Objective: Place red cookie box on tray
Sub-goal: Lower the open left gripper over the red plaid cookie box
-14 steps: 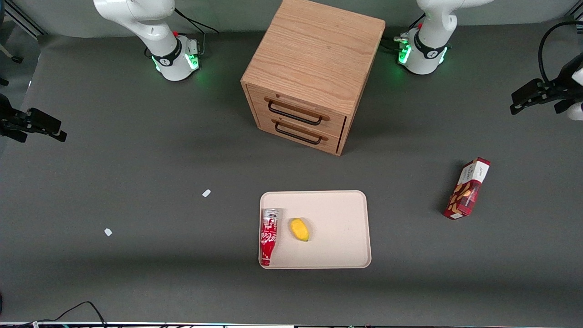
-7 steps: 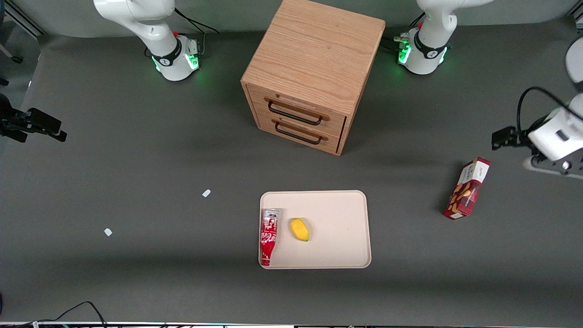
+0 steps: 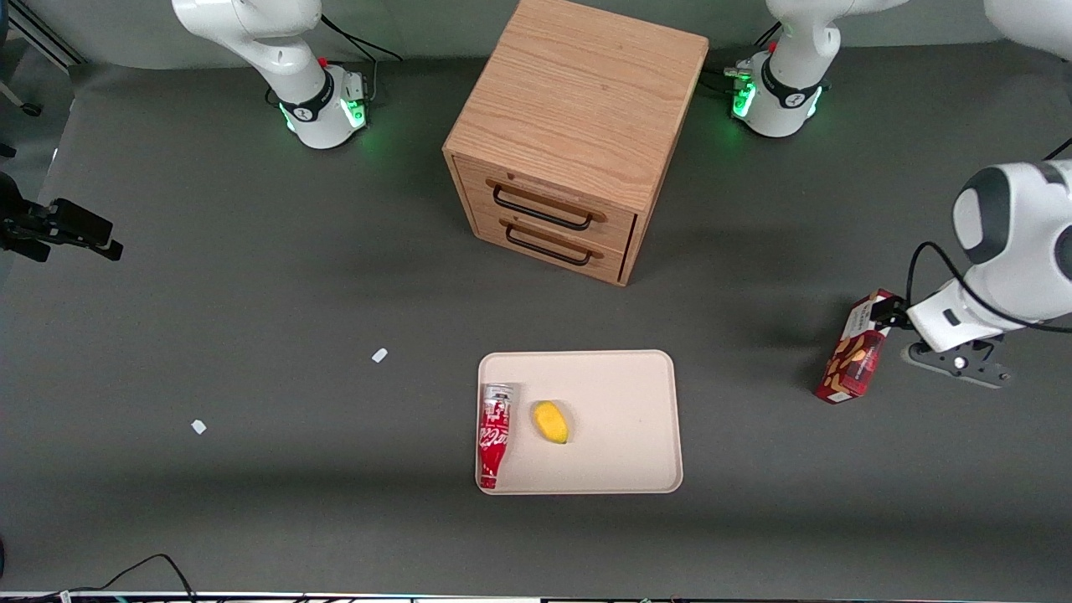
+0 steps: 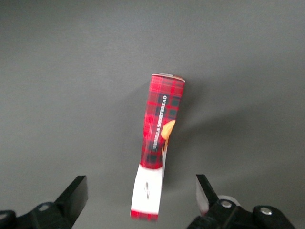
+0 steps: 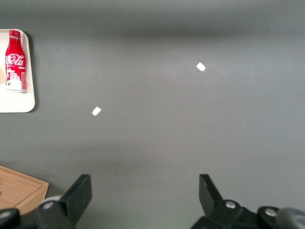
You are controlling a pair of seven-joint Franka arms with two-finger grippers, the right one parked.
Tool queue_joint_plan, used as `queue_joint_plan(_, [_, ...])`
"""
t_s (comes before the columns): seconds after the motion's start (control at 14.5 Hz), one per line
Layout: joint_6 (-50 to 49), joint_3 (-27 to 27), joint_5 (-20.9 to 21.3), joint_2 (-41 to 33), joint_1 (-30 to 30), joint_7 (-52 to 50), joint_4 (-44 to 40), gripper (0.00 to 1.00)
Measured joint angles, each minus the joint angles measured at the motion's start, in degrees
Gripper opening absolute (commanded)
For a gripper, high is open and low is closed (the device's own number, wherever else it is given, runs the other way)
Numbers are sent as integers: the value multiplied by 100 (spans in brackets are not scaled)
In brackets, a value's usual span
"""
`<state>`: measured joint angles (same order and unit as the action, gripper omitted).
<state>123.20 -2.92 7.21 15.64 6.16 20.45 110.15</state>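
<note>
Gripper (image 4: 141,191) of the left arm hangs above the red cookie box (image 3: 859,347), fingers (image 4: 74,193) spread wide with the box's white end panel between them in the wrist view, neither finger touching it. Box lies on the grey counter (image 3: 251,293) toward the working arm's end, well apart from the tray (image 3: 620,402). Tray sits near the middle of the counter, closer to the front edge than the wooden drawer cabinet (image 3: 578,134). On the tray: a red-and-white drink bottle (image 3: 493,434) lying along one short rim, a yellow fruit (image 3: 550,421) just beside it. Two small white scraps (image 3: 379,355) lie toward the parked arm's end.
</note>
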Motion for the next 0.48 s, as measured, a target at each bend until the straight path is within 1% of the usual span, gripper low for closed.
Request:
queue_joint_plan(0.14, [463,22,-3,234,0,111,212,100])
queue_joint_plan(0.48, [956,56,-139,716,0,371,364,100])
